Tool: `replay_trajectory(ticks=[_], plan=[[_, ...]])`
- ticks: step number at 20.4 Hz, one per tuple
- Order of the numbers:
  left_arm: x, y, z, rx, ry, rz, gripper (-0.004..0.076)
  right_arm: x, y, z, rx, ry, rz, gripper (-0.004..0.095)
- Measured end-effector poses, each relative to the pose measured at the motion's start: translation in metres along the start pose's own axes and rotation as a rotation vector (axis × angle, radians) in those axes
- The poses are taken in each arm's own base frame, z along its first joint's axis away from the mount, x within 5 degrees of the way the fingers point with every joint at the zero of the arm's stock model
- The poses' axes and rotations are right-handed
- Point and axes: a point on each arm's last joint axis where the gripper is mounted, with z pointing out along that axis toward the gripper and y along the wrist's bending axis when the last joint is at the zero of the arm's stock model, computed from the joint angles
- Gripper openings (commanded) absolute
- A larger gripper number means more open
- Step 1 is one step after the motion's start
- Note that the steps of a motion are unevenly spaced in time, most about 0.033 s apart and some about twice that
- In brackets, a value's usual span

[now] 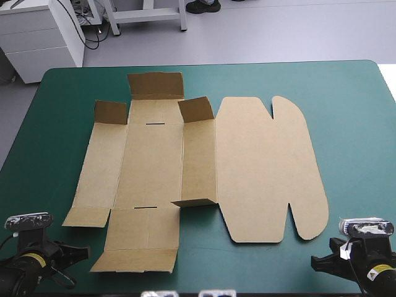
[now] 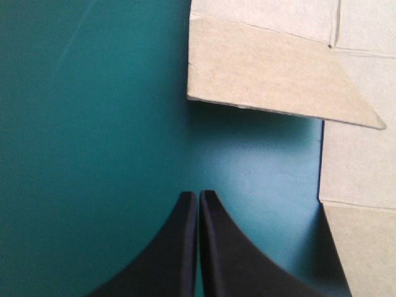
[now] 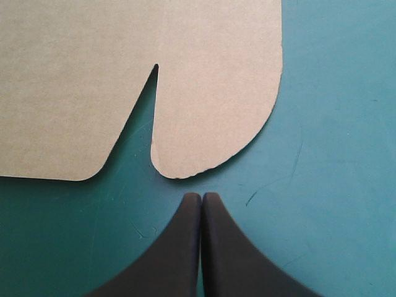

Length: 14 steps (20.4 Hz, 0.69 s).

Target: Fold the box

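The brown box [image 1: 198,167] lies as a cut sheet spread on the teal-green table, most of it flat. Its far flaps and one inner side wall [image 1: 199,158] stand partly raised, and the lid panel [image 1: 266,167] with rounded tabs lies flat on the right. My left gripper [image 1: 80,252] rests at the near left corner, shut, just short of the box's near-left corner flap [image 2: 272,74]. At the near right corner my right gripper [image 1: 318,263] is shut too, its tip a little short of the lid's rounded tab [image 3: 210,111]. Neither gripper touches the board.
Bare teal-green cover [image 1: 352,124] runs along the right side and along the near edge between the grippers. White furniture [image 1: 37,31] stands beyond the table's far left corner.
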Motion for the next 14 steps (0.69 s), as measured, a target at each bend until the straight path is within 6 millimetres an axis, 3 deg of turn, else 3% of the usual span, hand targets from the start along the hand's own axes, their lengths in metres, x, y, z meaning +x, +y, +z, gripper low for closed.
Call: replay_trajectory(ticks=[10,14], plan=[[-0.004,-0.001,-0.002,0.007,-0.033,0.048,-0.0008,0.000,0.000,0.000,0.000,0.000,0.000,-0.0014],[-0.028,0.000,-0.038,0.018,-0.122,0.055,-0.0008,0.000,0.000,0.000,0.000,-0.001,0.000,-0.0014]])
